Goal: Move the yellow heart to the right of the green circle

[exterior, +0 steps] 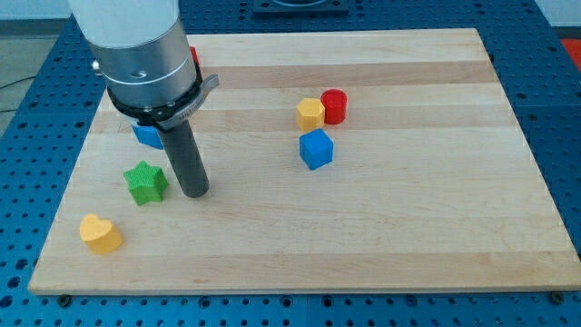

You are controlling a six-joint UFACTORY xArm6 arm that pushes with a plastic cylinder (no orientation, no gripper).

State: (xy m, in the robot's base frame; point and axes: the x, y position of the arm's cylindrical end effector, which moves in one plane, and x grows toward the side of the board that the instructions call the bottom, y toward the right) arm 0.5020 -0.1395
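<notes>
Near the board's left corner, toward the view's bottom, the yellow heart is sitting flat on the wooden board, close to the near edge. Nothing is touching it.

Up and right of the heart, the green star is lying apart from it, with bare wood showing between the two. No green circle is showing up anywhere in view; the star is the only green block I am seeing.

My tip is resting on the board just right of the green star, a narrow gap between them, not touching. The tip is standing well apart from the yellow heart, up and to the right of it. The rod is running straight up into the grey cylinder of the arm, which is covering the far left part of the board. No pincer on this rig, just the rod, so there is no spread or pinched state to report.

Behind the rod, a blue block is peeking out, partly hidden by the arm, shape unclear. A sliver of a red block is showing at the arm's right edge, far side, shape unclear.

Mid board, further right, a yellow block and a red cylinder are sitting touching side by side. A blue cube is lying just nearer than those two, slightly apart.
</notes>
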